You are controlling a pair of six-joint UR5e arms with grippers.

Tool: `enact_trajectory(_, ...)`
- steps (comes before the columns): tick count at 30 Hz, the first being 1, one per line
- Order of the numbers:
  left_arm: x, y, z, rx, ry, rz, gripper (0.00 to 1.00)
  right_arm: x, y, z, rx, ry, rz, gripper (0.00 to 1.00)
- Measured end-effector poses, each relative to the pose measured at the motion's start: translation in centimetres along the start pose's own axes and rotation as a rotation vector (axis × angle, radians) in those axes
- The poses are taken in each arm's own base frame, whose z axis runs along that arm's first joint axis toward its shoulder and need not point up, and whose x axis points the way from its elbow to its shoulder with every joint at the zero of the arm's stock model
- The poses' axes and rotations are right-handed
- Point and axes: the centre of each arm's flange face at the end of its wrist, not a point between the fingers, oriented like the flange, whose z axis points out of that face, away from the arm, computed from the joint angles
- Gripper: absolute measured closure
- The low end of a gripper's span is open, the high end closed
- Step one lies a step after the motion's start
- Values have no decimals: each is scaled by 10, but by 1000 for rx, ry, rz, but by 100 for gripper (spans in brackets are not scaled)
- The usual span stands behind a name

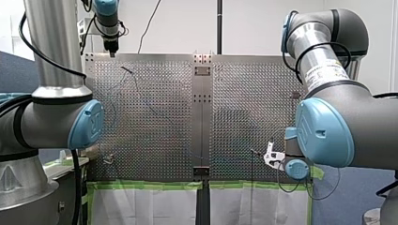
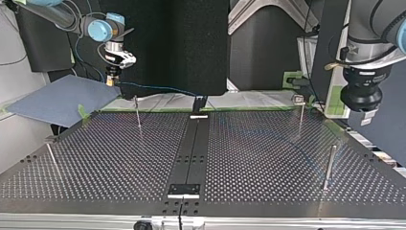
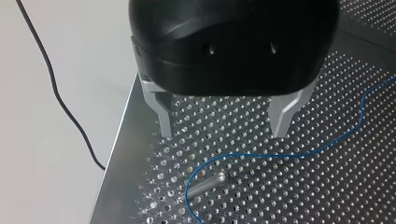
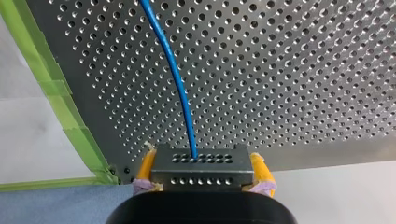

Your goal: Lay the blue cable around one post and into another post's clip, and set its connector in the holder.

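Observation:
My right gripper [image 4: 202,158] has its yellow pads shut on a dark grey connector block [image 4: 201,173], and the blue cable [image 4: 173,74] leaves the block across the perforated plate. In the top view this gripper [image 2: 111,80] hangs above the plate's far left corner, with the cable [image 2: 158,88] stretching toward the black holder [image 2: 198,103]. My left gripper [image 3: 224,128] stands open, its metal fingers [image 3: 163,122] well above the plate. Ahead of it the cable [image 3: 261,156] curls around a short metal post [image 3: 208,183]. The front view shows that gripper [image 1: 111,51] at the plate's far edge.
Thin posts [image 2: 138,114] [image 2: 329,165] stand on the plate, one with a clip on top [image 2: 299,100]. A blue sheet [image 2: 62,98] lies beyond the plate's corner at the top view's left. Green tape [image 4: 70,126] borders the plate. A black wire [image 3: 56,88] hangs beside the plate's edge.

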Motion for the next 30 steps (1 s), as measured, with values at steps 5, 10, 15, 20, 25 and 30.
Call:
enact_trajectory(5, 0, 0, 1, -1, -1, -1, 1, 0, -1, 0, 2, 0, -1, 100)
enact_trajectory(10, -1, -1, 0, 10, -12, -8, 1, 0, -1, 0, 1, 1, -2, 100)
enact_trajectory(15, -5, -5, -7, 52, -53, -20, 1, 0, -3, 0, 2, 1, -5, 100)
enact_trajectory(20, -3, -8, -20, 112, -99, -54, 1, 0, -4, 0, 3, 1, -7, 100)
enact_trajectory(25, 7, -14, -30, 181, -125, -67, 1, 0, -5, 0, 4, 0, -7, 100)
enact_trajectory(30, 21, -22, -35, 250, -136, -66, 1, -1, -6, -1, 6, -1, -8, 100)
